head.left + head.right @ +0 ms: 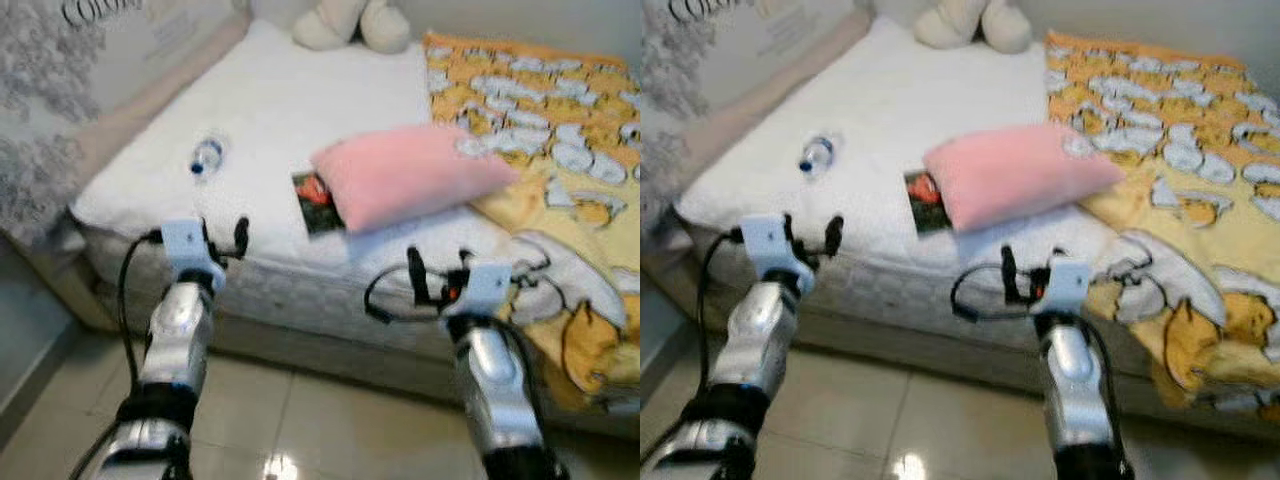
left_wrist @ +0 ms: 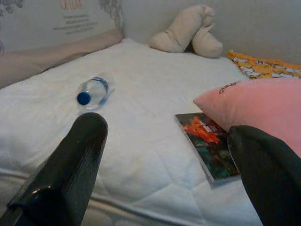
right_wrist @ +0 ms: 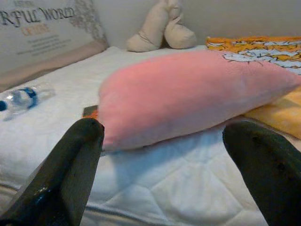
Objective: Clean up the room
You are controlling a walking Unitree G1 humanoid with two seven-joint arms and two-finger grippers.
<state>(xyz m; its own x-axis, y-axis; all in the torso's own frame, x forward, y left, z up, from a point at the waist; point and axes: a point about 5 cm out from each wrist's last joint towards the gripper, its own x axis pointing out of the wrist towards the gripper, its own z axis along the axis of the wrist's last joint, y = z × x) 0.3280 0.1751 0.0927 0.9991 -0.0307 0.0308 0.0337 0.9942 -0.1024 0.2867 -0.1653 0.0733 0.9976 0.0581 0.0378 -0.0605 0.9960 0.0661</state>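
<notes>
Plenty of bare white mattress [image 1: 270, 110] between the water bottle [image 1: 206, 156] and the book [image 1: 316, 203], so easy passage there. Pink pillow [image 1: 410, 172] lying over the book's far edge, yellow blanket [image 1: 560, 150] blocking the right side.

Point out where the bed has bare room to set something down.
Free: white mattress between water bottle and plush toy; also the near edge between bottle and book. Crowded: pink pillow overlaps the book, and the yellow blanket covers the right side.
</notes>
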